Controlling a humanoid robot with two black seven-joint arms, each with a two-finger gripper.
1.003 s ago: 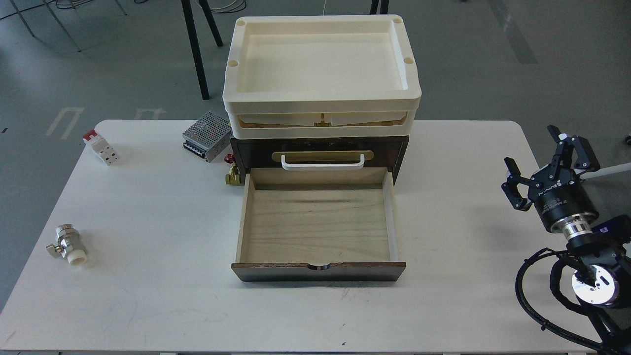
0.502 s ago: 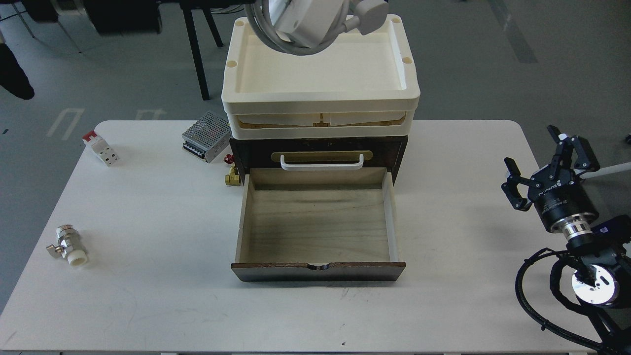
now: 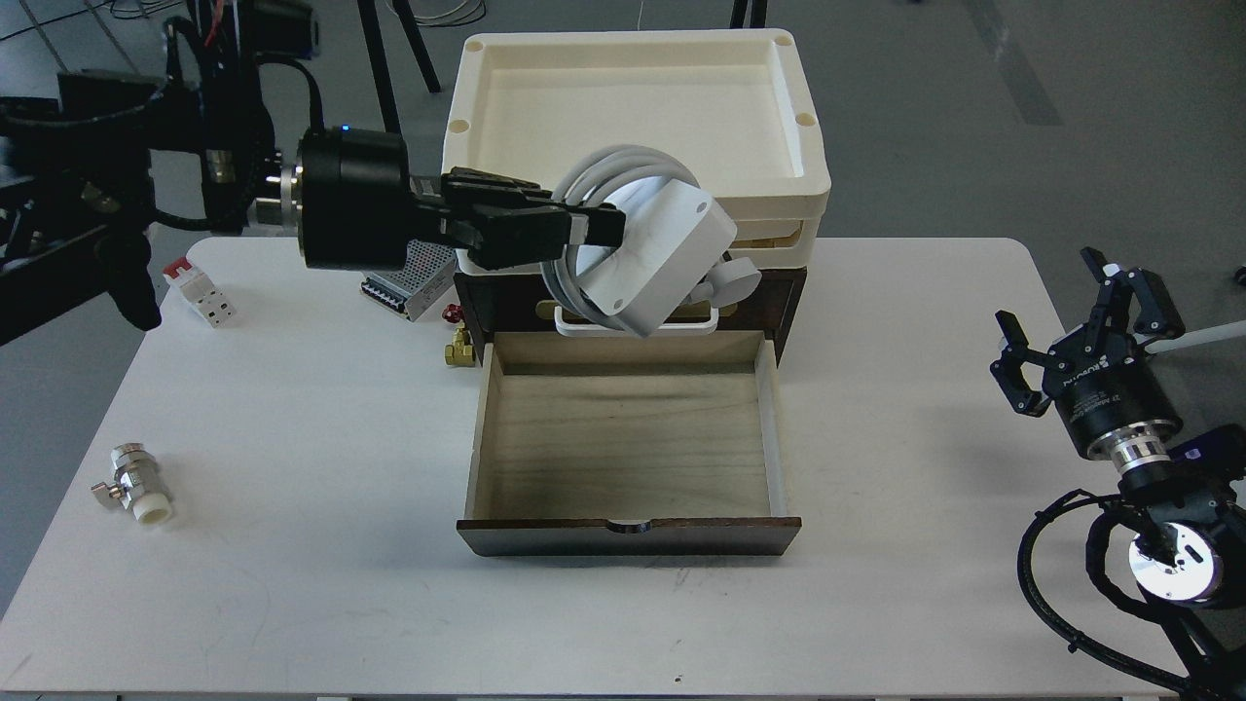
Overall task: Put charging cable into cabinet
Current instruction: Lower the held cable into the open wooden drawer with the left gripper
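Observation:
My left gripper [image 3: 605, 226] is shut on the charging cable [image 3: 657, 255], a white rounded-square adapter with a thick white cord coiled around it. It holds the cable in the air above the back of the open pale wood drawer [image 3: 623, 438], in front of the dark-brown cabinet [image 3: 788, 292]. The cable hides part of the white handle. The drawer is pulled out and holds nothing. My right gripper [image 3: 1076, 312] is open and empty at the table's right edge.
Cream trays [image 3: 633, 117] are stacked on the cabinet. A perforated grey power-supply box [image 3: 394, 287], a brass valve [image 3: 459, 349] and a red-and-white breaker [image 3: 200, 292] lie at the back left. A metal valve [image 3: 134, 485] lies at the left front.
My left arm has come into view from the left. The charging cable has come down from the top edge to just above the drawer's back. The right arm has not moved.

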